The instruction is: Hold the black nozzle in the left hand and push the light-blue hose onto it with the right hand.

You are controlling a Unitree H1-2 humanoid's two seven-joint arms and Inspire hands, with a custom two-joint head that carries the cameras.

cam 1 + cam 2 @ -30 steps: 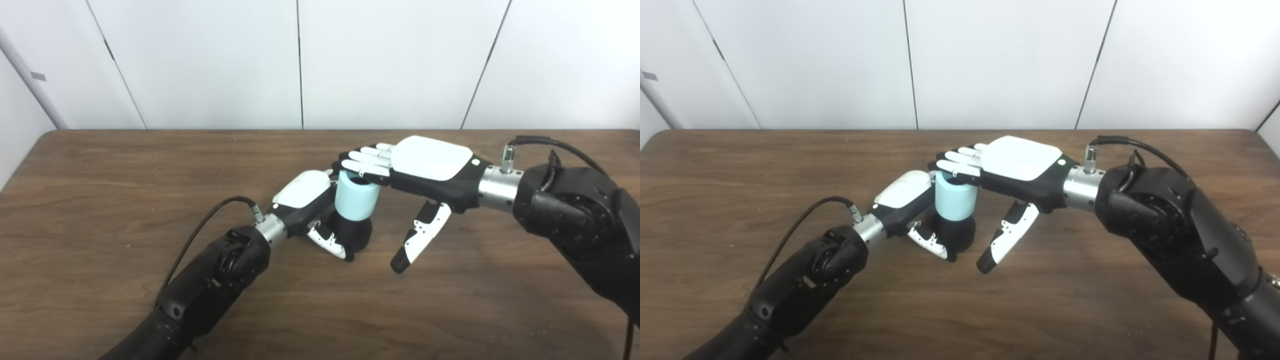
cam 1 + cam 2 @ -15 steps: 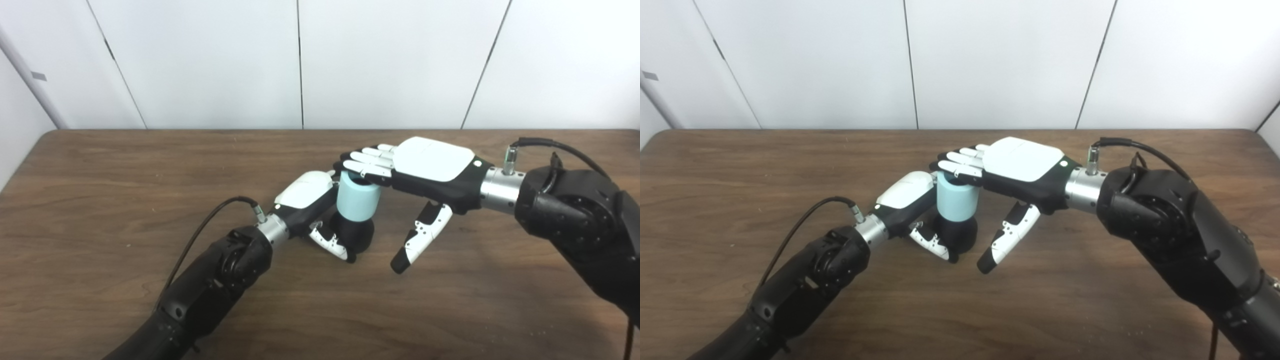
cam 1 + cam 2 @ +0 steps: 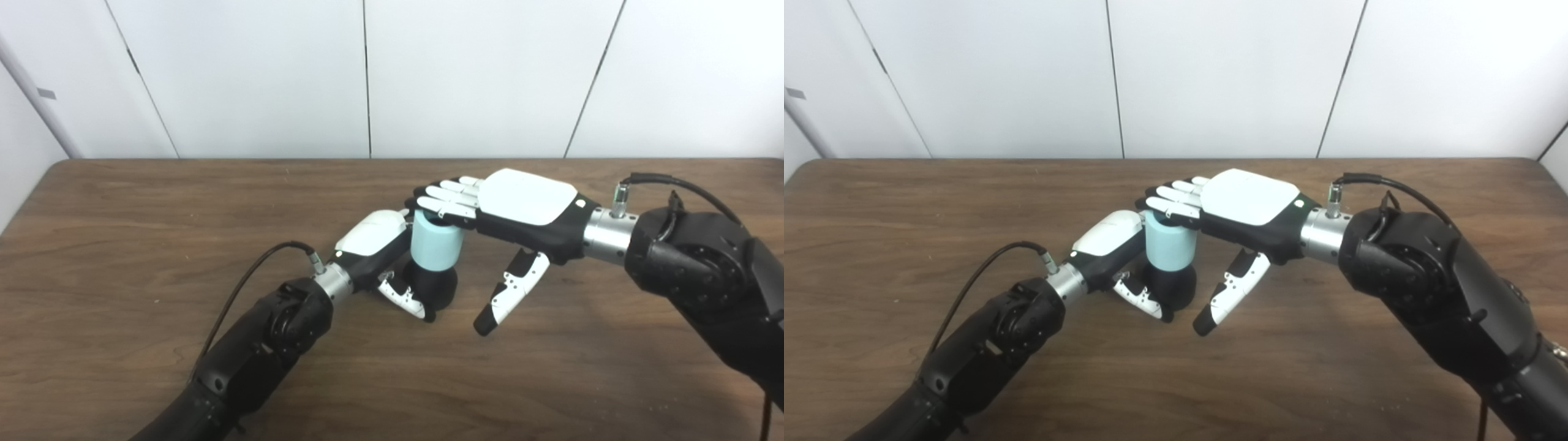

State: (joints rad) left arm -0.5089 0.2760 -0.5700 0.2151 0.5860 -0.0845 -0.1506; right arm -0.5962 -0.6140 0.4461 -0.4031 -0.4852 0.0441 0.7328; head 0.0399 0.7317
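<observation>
The black nozzle [image 3: 436, 285] stands on the wooden table [image 3: 122, 245] near its middle, with the short light-blue hose [image 3: 435, 247] sitting upright on top of it. My left hand [image 3: 380, 245] is shut on the nozzle from the left, thumb curled across its front. My right hand [image 3: 508, 208] is open and flat, palm down, with its fingers [image 3: 444, 199] resting on the hose's top rim. Its thumb [image 3: 505, 294] hangs down to the right of the nozzle, apart from it.
A white panelled wall [image 3: 367, 73] runs behind the table's far edge. A black cable [image 3: 257, 269] loops up from my left wrist, and another cable [image 3: 674, 184] arches over my right wrist.
My right hand has stayed almost in place over the hose. The hose, the nozzle and my left hand stay almost where they were.
</observation>
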